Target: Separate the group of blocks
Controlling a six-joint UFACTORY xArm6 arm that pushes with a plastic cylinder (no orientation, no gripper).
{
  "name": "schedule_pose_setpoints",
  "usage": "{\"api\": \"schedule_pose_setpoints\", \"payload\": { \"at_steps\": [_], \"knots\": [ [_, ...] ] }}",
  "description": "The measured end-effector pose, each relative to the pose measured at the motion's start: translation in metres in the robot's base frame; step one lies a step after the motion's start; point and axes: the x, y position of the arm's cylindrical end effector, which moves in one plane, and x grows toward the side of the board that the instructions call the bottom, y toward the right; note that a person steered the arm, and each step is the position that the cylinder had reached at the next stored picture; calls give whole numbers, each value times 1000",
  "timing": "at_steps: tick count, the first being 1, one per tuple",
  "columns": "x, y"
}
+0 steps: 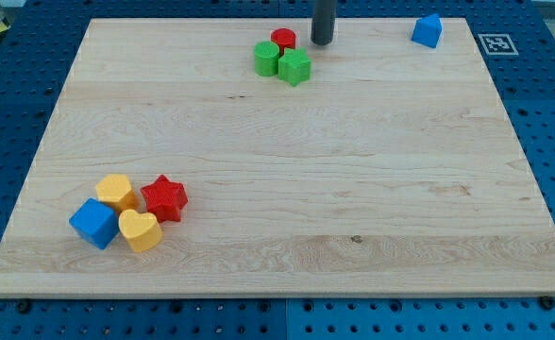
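Green cylinder (266, 58), green star (294, 67) and red cylinder (283, 40) touch in a cluster at the view's top, with my tip (323, 42) just right of the red one; the rod has no jaws. Lower left on the wooden board (306, 189), a blue cube (94, 223), yellow heart (140, 230), yellow hexagon (116, 192) and red star (164, 198) huddle, and a blue block (428, 30) sits alone top right.

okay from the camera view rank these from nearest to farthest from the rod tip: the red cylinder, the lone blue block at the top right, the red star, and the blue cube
From my tip:
1. Red cylinder, just to the view's left, in the top cluster.
2. Lone blue block, top right corner.
3. Red star, lower left cluster, its right side.
4. Blue cube, lower left cluster, its left end.
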Motion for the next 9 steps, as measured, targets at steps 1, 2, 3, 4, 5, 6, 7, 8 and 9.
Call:
{"api": "schedule_pose_setpoints", "payload": {
  "at_steps": [1, 2, 3, 4, 5, 6, 7, 8, 9],
  "knots": [
    [14, 0],
    [14, 0],
    [17, 5],
    [20, 2],
    [2, -10],
    [-17, -25],
    [-23, -35],
    [-23, -40],
    [-23, -40]
  ]
}}
